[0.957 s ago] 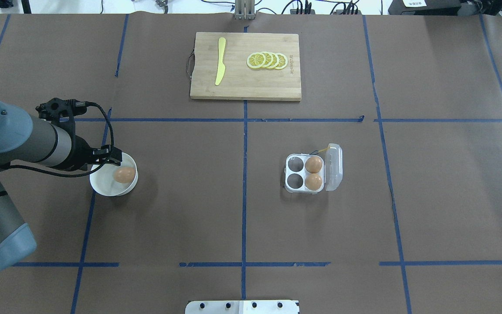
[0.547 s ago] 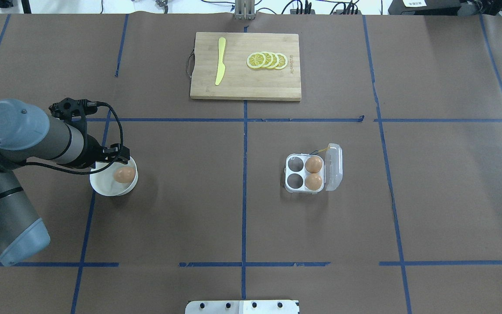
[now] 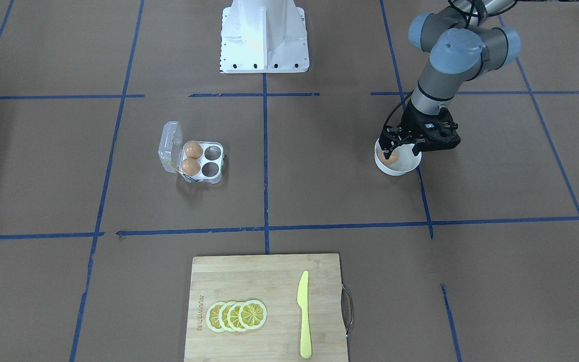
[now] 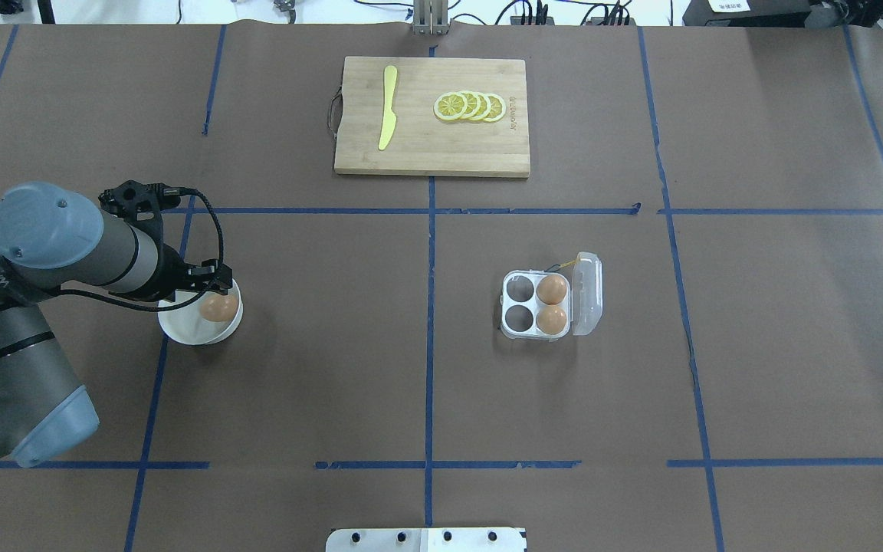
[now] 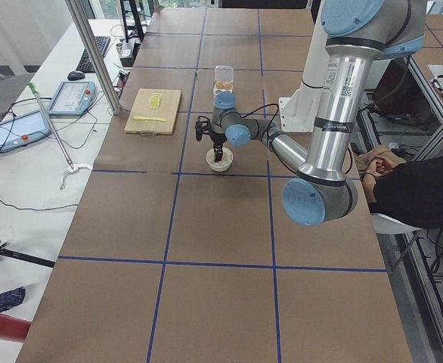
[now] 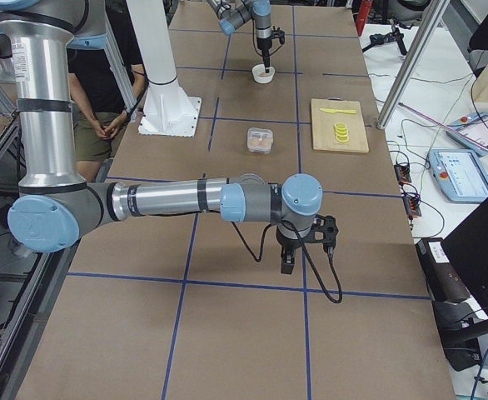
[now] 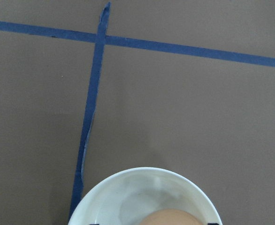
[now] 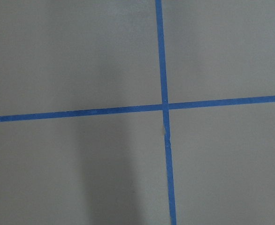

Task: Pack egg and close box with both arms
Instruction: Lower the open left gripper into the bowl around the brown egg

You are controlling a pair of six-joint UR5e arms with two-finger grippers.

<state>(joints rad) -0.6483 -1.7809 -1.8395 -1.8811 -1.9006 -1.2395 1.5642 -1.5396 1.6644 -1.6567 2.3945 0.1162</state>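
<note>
An orange-brown egg [image 4: 218, 307] lies in a white bowl [image 4: 190, 328] at the left of the table; it also shows in the front view [image 3: 388, 157] and at the bottom edge of the left wrist view [image 7: 170, 219]. My left gripper [image 4: 210, 287] hangs open just over the bowl, its fingers to either side of the egg. The clear egg carton [image 4: 521, 306] stands right of centre with its lid [image 4: 589, 294] open and two eggs [image 4: 552, 289] in its right-hand cells. My right gripper [image 6: 287, 265] shows only in the exterior right view, above bare table; I cannot tell whether it is open.
A wooden cutting board [image 4: 441, 149] at the far middle carries a yellow knife [image 4: 388, 107] and lemon slices [image 4: 471, 106]. Blue tape lines cross the brown table cover. The white pedestal base [image 3: 264, 37] stands at the robot's edge.
My left arm has moved down and its gripper has come lower over the bowl toward the egg. The egg, bowl and carton have not moved.
</note>
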